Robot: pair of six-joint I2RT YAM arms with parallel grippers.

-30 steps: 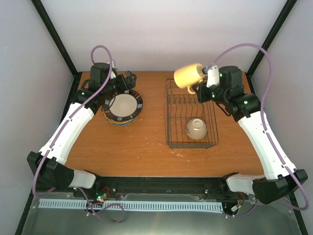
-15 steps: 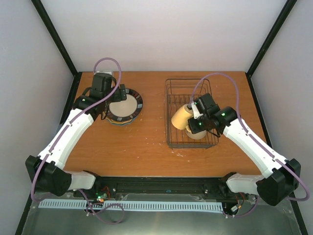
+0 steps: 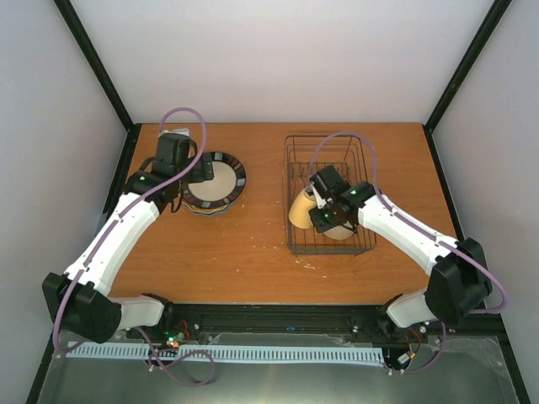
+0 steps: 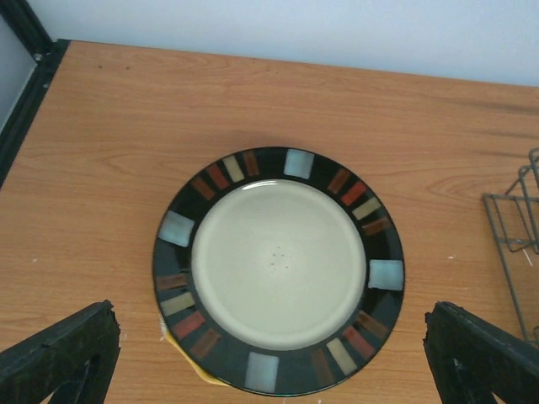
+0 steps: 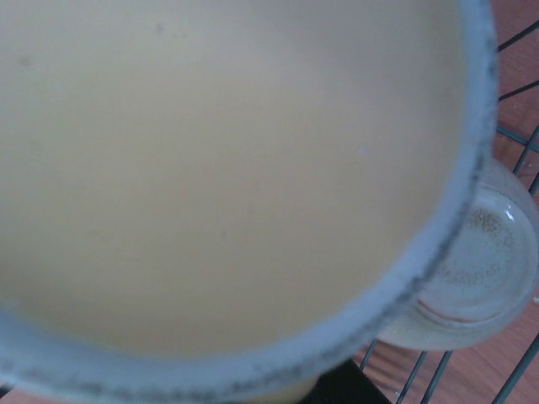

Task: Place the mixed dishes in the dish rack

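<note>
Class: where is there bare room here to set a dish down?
Bare wood lies between the plate stack and the rack, and across the table's near half. The rack's far slots are free; its near end is crowded by mug, bowl and right tool.

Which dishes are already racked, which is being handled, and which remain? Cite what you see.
Done: the small cream bowl sits upside down inside the dish rack. In hand: the right gripper holds the yellow mug low over the rack, beside the bowl. Left: the plate stack, dark-rimmed plate on top, sits on the table, with the open left gripper over it.
</note>
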